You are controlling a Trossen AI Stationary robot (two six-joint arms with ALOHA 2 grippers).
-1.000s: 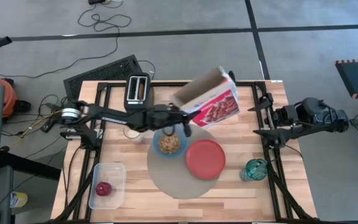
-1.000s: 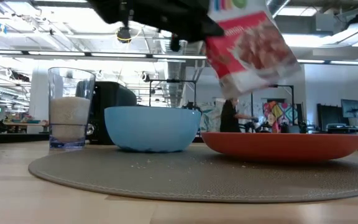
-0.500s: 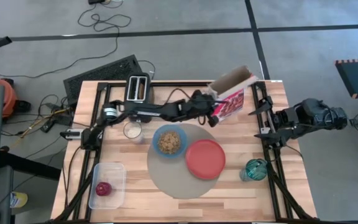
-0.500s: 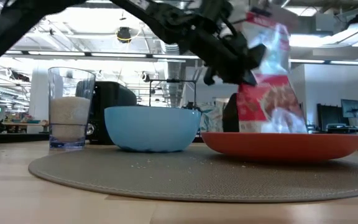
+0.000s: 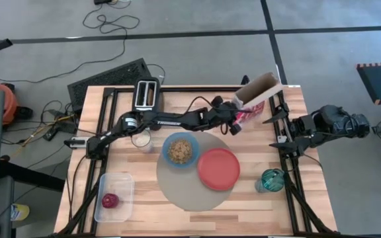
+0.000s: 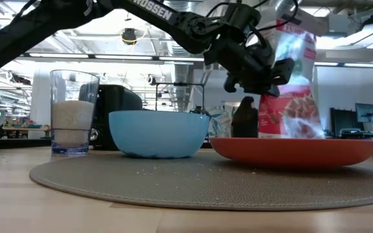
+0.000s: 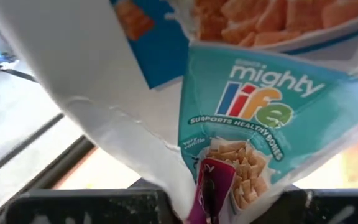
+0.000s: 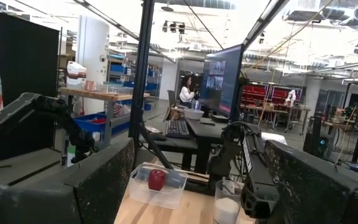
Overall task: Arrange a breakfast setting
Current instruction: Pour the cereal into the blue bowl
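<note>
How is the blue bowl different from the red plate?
The light-blue bowl is deep with tall sides; the red-orange plate is flat and shallow. The bowl has cereal inside; the plate has nothing on it. The bowl looks smaller across than the plate. Both are round and sit side by side on the round mat.

The left arm (image 5: 164,120) stretches across the bench's (image 5: 197,221) far half, its tool (image 5: 235,119) holding a cereal box (image 5: 255,96) beyond the red-orange plate (image 5: 218,168); the near edge lies open; the teal glass (image 5: 272,179) stands at the right.
</note>
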